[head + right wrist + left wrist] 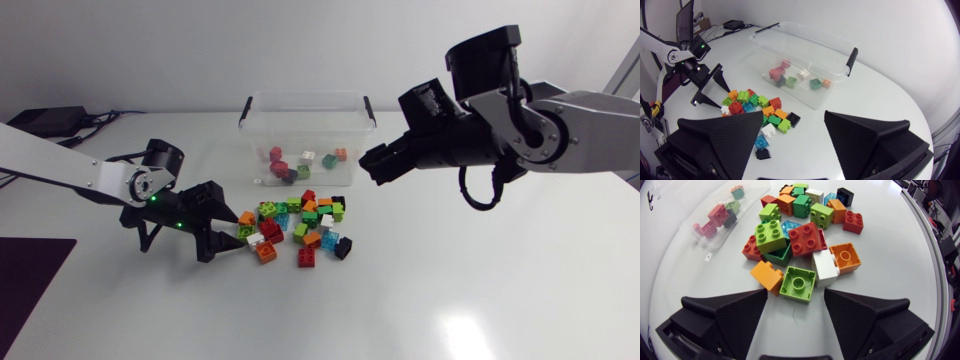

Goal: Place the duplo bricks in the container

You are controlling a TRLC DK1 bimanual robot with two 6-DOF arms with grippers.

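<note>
Duplo bricks [300, 225] lie in a loose, many-coloured heap on the white counter [480, 290], just in front of the clear plastic container [300, 97], which stands open-topped with a black handle [368, 108] at each end. A smaller group of bricks [291, 166] sits on the container's floor: red, pink, dark, white, green and orange ones, mostly spread out rather than stacked. The left arm comes in low from the side, and the left hand [232, 232] is down near the counter at the edge of the heap farthest from the right arm, its two fingers spread wide and gripping nothing. In the left wrist view a green brick [798, 283] lies upside down, hollow side up, just ahead of the gap between those fingers. An orange brick [768, 275] sits just beside it on one side and a white brick [825, 267] on the other. Whether either fingertip touches a brick cannot be told. Behind these, a red brick [807, 239] and a lime brick [771, 235] rest studs up, tilted on their neighbours. A black brick [343, 247] lies a little apart from the heap on the side nearer the right arm. The right hand [368, 165] hangs raised above the counter beside the container's right end, well apart from the heap. Its fingers are spread wide with nothing between them.
</note>
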